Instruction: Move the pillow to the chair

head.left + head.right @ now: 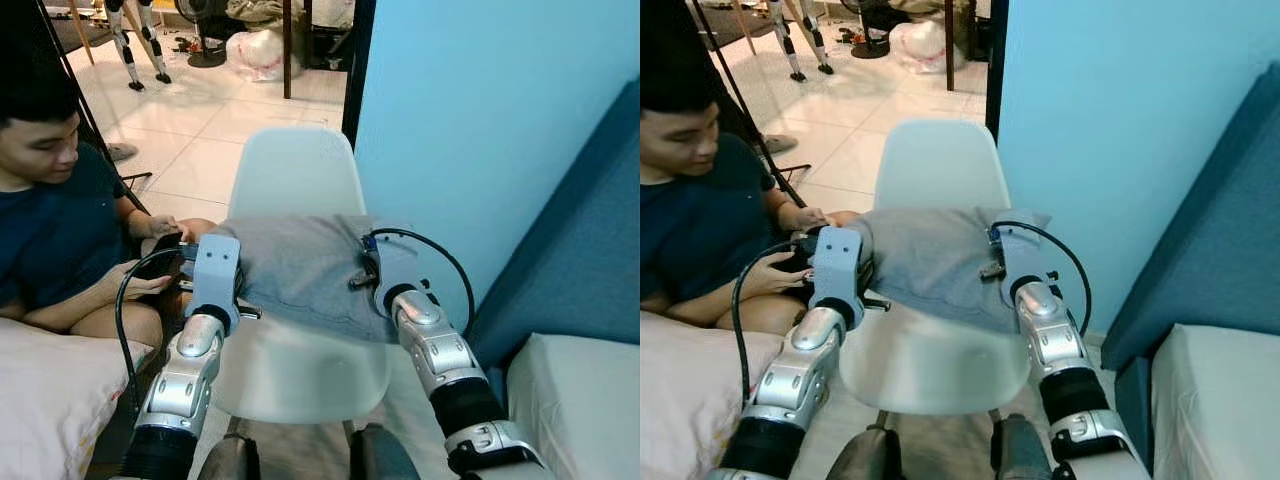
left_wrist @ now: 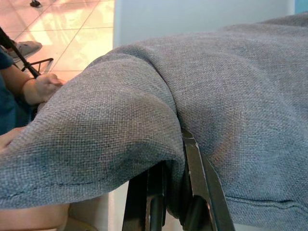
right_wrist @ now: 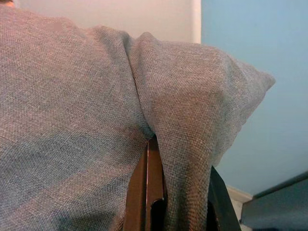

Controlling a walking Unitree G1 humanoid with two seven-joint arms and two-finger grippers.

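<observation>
both claws, left claw and right claw, grip the grey pillow, apparently above the chair.

pillow over chair | person left | wall right

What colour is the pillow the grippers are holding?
Grey, a plain woven fabric; the pillow shows best in the left wrist view.

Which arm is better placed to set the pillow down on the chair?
Neither alone: left tool and right tool each pinch one end of the grey pillow, held over the white chair seat. Lower both together.
</observation>
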